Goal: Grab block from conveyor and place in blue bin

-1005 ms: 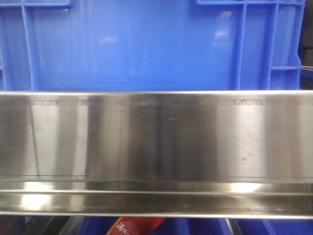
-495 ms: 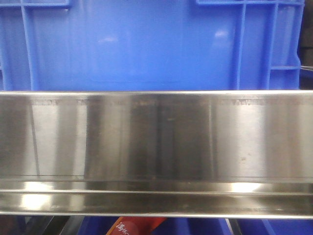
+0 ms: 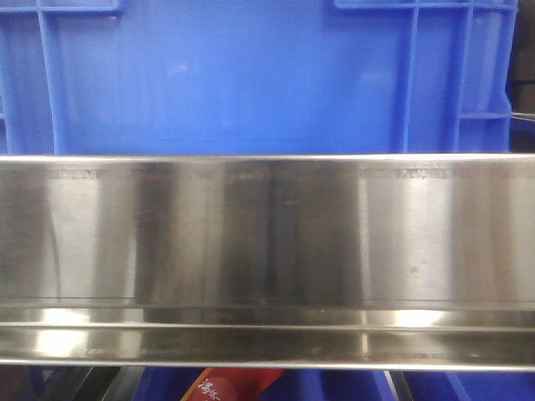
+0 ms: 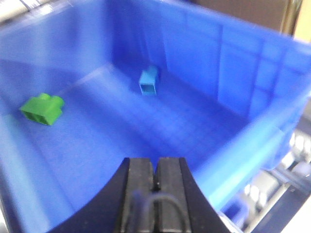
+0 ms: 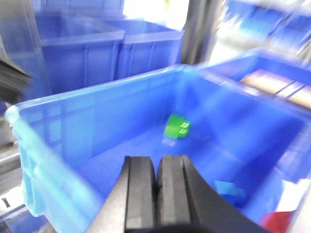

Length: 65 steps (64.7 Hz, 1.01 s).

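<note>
A: Inside the blue bin (image 4: 233, 73)?
B: Green block (image 4: 43, 108) left, light blue block (image 4: 148, 81) toward the far wall, both on the floor.
A: End effectors?
B: Left end effector (image 4: 155, 180) and right end effector (image 5: 158, 183) above it, jaws pressed together, empty.
A: Obstructions?
B: Steel rail (image 3: 267, 251) crosses the front view; conveyor unseen.
</note>
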Available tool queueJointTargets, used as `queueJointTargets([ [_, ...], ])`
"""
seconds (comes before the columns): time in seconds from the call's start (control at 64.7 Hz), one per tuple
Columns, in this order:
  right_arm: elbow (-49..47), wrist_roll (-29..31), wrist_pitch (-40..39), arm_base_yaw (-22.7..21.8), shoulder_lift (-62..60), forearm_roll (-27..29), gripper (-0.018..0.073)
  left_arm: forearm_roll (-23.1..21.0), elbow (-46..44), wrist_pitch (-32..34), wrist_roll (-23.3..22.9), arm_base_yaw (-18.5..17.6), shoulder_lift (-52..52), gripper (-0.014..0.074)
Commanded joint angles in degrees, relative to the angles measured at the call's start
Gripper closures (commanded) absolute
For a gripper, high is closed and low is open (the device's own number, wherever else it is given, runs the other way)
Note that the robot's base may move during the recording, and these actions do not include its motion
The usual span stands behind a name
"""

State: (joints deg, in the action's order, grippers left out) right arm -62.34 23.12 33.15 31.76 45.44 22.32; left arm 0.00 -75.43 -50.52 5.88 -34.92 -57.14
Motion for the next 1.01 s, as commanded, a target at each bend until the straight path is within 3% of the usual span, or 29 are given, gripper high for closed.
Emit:
queueJointTargets([
  [0.0,5.4,0.5,-4.1,0.2,-6.1,-0.8,0.0718,-0.3,6.2,6.1,-1.7,-0.1,5.7,0.0707],
  [0.325,21.9,0.5,-6.1,0.2,-21.3,-0.9,0.0718,-1.1,34.4,29.0,-2.1,-0.1,26.4,0.0707],
  [0.572,34.9,0.5,-15.8,0.2,-27.3,-0.9,0.0718,-5.1,49.4,42.6,-2.1,-0.1,34.2,0.0707],
  [0.99,37.0,0.5,-17.3,0.2,-27.5,-0.9,0.0722,-5.1,51.9,44.0,-2.1,-0.1,34.8,0.0707],
])
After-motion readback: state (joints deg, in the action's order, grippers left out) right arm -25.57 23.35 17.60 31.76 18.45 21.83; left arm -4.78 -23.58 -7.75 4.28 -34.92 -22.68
